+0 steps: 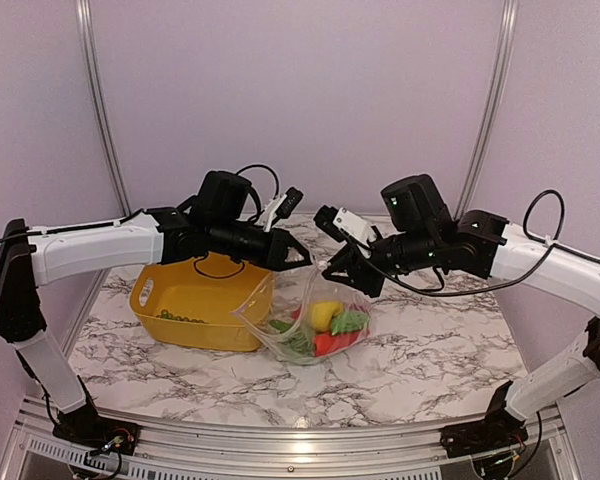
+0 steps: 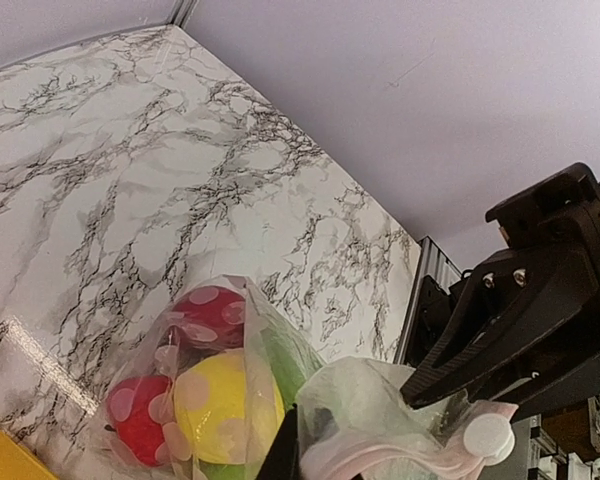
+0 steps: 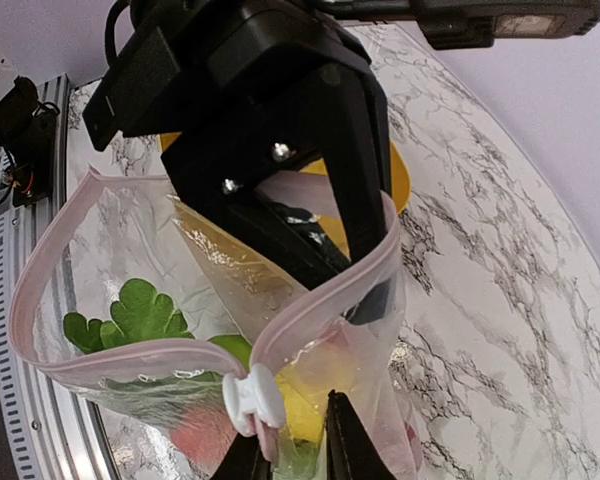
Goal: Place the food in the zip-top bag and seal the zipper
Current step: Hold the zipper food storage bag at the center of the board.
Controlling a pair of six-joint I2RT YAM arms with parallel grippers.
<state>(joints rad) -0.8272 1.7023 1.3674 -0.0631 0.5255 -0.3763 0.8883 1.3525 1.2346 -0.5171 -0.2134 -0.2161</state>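
The clear zip-top bag [image 1: 305, 315] hangs between both grippers, its bottom on the marble table. Inside are a yellow lemon [image 1: 325, 314], red pieces [image 1: 332, 342] and green leafy pieces [image 1: 352, 322]. My left gripper [image 1: 298, 260] is shut on the bag's upper edge on the basket side. My right gripper [image 3: 290, 440] is closing on the bag's end just below the white slider [image 3: 255, 398]. The pink zipper [image 3: 130, 358] loops open. The left wrist view shows the lemon [image 2: 225, 405], a red spotted piece [image 2: 212, 312] and the slider [image 2: 488, 437].
The yellow plastic basket [image 1: 150, 290] stands left of the bag, partly under the left arm, with small green pieces [image 1: 180, 317] in it. The marble table [image 1: 450, 350] has a metal rail along its near edge. Purple walls lie behind.
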